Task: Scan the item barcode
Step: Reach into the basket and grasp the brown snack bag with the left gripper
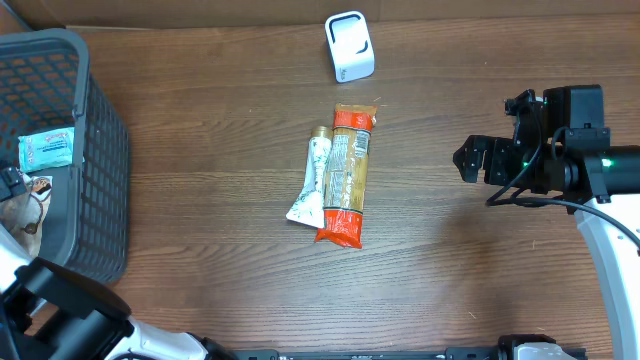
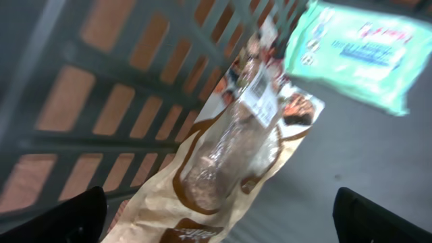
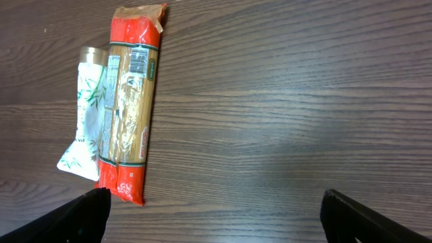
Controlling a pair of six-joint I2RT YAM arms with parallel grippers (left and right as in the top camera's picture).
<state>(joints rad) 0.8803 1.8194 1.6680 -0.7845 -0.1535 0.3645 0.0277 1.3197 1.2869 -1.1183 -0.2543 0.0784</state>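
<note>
While the right end effector (image 1: 478, 160) hovers over bare wood at the right side of the tabletop (image 1: 200, 270), its jaws stand wide apart with nothing between them. In its own camera the dark fingertips (image 3: 74, 216) sit at the bottom corners of the view. Well to its left, near the middle of the tabletop, a long packet of spaghetti (image 1: 345, 175) in an orange wrapper lies flat. A barcode label shows on it towards the end nearer the scanner (image 1: 349, 46). A white and green tube (image 1: 312, 180) lies alongside the packet, touching its left edge. The scanner, small and white, stands near the far edge, apart from both. At the far left is a dark grey basket (image 1: 100, 130), and the left end effector (image 2: 226, 219) is down inside it, jaws spread wide and gripping nothing. It hangs above a brown paper bag (image 2: 223, 155) with a clear window and a small printed label. A pale green pack of wipes (image 2: 358, 54) lies just beside the bag's far end.
</note>
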